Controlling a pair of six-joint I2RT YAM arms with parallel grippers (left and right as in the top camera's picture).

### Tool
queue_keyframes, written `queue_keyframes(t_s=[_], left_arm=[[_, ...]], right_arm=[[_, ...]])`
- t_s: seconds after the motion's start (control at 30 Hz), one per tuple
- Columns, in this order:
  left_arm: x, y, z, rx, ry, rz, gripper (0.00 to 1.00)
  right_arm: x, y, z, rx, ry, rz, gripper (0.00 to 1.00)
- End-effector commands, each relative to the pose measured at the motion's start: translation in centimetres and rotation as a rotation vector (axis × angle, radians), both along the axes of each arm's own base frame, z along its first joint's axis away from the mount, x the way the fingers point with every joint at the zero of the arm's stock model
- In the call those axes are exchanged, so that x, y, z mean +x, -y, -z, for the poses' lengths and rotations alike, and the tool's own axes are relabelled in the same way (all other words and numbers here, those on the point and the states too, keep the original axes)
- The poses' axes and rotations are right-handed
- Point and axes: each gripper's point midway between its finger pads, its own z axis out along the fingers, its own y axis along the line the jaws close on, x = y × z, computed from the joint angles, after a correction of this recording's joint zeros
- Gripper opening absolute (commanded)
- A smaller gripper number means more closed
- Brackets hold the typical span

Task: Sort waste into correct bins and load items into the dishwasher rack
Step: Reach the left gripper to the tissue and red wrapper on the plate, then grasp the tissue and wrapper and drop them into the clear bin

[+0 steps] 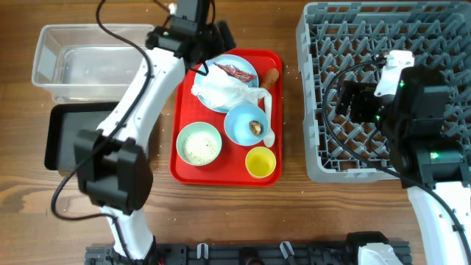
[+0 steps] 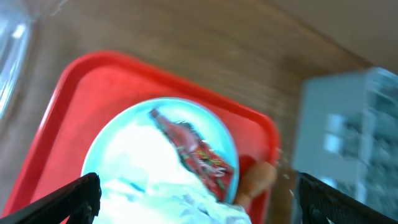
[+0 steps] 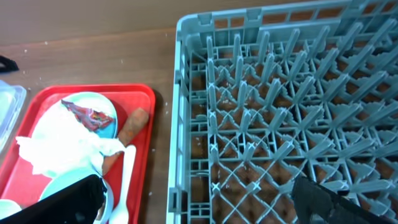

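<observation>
The red tray (image 1: 180,110) holds a light blue plate (image 1: 249,68) with a red wrapper (image 1: 234,71) and a white napkin (image 1: 221,90) on it. A long brown item lies beside the plate. Also on the tray are a blue bowl (image 1: 239,121) with a brown scrap (image 1: 255,126), a green bowl (image 1: 199,143) with rice, a yellow cup (image 1: 260,162) and a white spoon (image 1: 268,121). My left gripper (image 1: 202,53) is open and empty above the plate, with the napkin (image 2: 155,180) and wrapper (image 2: 199,152) below its fingers (image 2: 202,211). My right gripper (image 1: 346,99) is open and empty over the grey rack (image 1: 383,44).
A clear tub (image 1: 81,62) stands at the far left, with a black tray (image 1: 70,136) in front of it. The rack (image 3: 280,93) fills the right side. The right wrist view shows the red tray (image 3: 140,93), long brown item and spoon (image 3: 124,180) left of the rack.
</observation>
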Motion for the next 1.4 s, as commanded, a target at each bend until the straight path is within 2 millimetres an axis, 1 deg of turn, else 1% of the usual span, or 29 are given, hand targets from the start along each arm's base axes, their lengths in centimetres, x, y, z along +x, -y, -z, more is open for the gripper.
queue_keyframes(t_s=[0.0,0.03,0.1,0.13,0.27,0.43,0.47,0.5,0.53,0.57,0.6,0.63,0.67,0.73,0.8,0.83,0.87,0.9,0.97,1.0,1.03,1.07,1.1,1.13,1.17,1.23,1.27,1.3,1.37], left_arm=[[-0.2,1.4,4.3,-0.006,-0.089,-0.162,1.00],[-0.4,2.6,6.1,0.007,-0.113,-0.147,1.00],[-0.6,3.6,8.1,0.022,-0.136,-0.131,1.00],[-0.9,4.0,9.7,0.029,-0.166,-0.141,1.00],[-2.0,3.3,13.5,0.044,-0.267,-0.218,1.00],[-2.0,3.6,17.4,0.061,-0.302,-0.219,1.00],[-2.1,3.6,18.0,0.068,-0.312,-0.218,0.95],[-2.3,3.7,18.4,0.073,-0.319,-0.217,0.78],[-2.3,3.7,18.5,0.074,-0.321,-0.216,0.63],[-2.3,3.7,18.4,0.073,-0.319,-0.216,0.28],[-2.2,3.7,18.4,0.071,-0.317,-0.215,0.13],[-2.2,3.7,18.4,0.072,-0.317,-0.214,0.04],[-2.3,3.9,18.3,0.067,-0.320,-0.197,0.04],[-2.0,4.4,17.2,0.041,-0.313,-0.135,0.04],[-1.0,4.5,14.6,0.022,-0.260,-0.097,0.04],[-0.1,4.4,12.4,0.011,-0.213,-0.081,0.04],[0.8,4.1,9.7,-0.001,-0.155,-0.066,0.04],[1.8,3.5,6.3,-0.016,-0.088,-0.060,0.04],[3.1,1.7,0.7,-0.042,0.021,-0.080,0.04],[3.5,0.2,-1.8,-0.049,0.071,-0.110,0.04],[3.7,-1.8,-4.4,-0.053,0.124,-0.151,0.04],[3.8,-4.0,-6.6,-0.052,0.166,-0.190,0.04],[3.9,-5.9,-8.2,-0.044,0.198,-0.215,0.04],[3.9,-7.8,-9.1,-0.039,0.216,-0.244,0.04],[4.0,-10.3,-9.7,-0.028,0.227,-0.295,0.04],[4.2,-14.4,-9.6,-0.014,0.220,-0.369,0.04],[4.3,-17.2,-9.0,0.003,0.205,-0.422,0.04],[4.3,-18.8,-8.3,0.017,0.191,-0.456,0.04],[4.2,-23.7,-6.5,0.076,0.158,-0.565,0.04]], right_arm=[[0.4,-0.2,-0.2,0.014,-0.007,-0.008,1.00],[0.6,-0.2,0.2,0.013,-0.019,-0.008,1.00],[0.7,-0.2,0.6,0.013,-0.036,-0.008,1.00],[0.7,-0.2,1.1,0.012,-0.052,-0.008,1.00],[0.7,-0.2,2.7,0.010,-0.117,-0.007,1.00],[0.9,-0.2,3.7,0.008,-0.151,-0.007,1.00],[0.9,-0.2,3.8,0.008,-0.153,-0.008,1.00],[0.9,-0.2,3.8,0.008,-0.154,-0.007,1.00],[0.9,-0.2,3.8,0.008,-0.154,-0.007,1.00],[0.9,-0.2,3.8,0.008,-0.154,-0.007,1.00],[0.9,-0.2,3.8,0.008,-0.154,-0.007,1.00],[0.9,-0.2,3.8,0.008,-0.154,-0.007,1.00],[0.9,-0.2,3.8,0.008,-0.155,-0.007,1.00],[0.8,-0.2,3.8,0.008,-0.157,-0.007,1.00],[0.8,-0.2,3.8,0.008,-0.157,-0.007,1.00],[0.8,-0.2,3.8,0.008,-0.157,-0.007,1.00],[0.8,-0.2,3.9,0.008,-0.157,-0.007,1.00],[0.8,-0.2,3.9,0.008,-0.157,-0.007,1.00],[0.8,-0.2,3.9,0.008,-0.157,-0.007,1.00],[0.8,-0.2,3.8,0.008,-0.157,-0.007,1.00],[0.8,-0.2,3.8,0.008,-0.157,-0.007,1.00],[0.8,-0.2,3.8,0.008,-0.157,-0.007,1.00],[0.8,-0.2,3.8,0.008,-0.157,-0.007,1.00],[0.8,-0.2,3.8,0.009,-0.157,-0.007,1.00],[0.8,-0.2,3.8,0.008,-0.156,-0.008,1.00],[0.8,-0.3,3.8,0.011,-0.157,-0.010,1.00],[0.8,-0.3,3.8,0.012,-0.157,-0.009,1.00],[0.8,-0.3,3.8,0.011,-0.157,-0.009,1.00],[0.8,-0.3,3.8,0.011,-0.157,-0.009,1.00]])
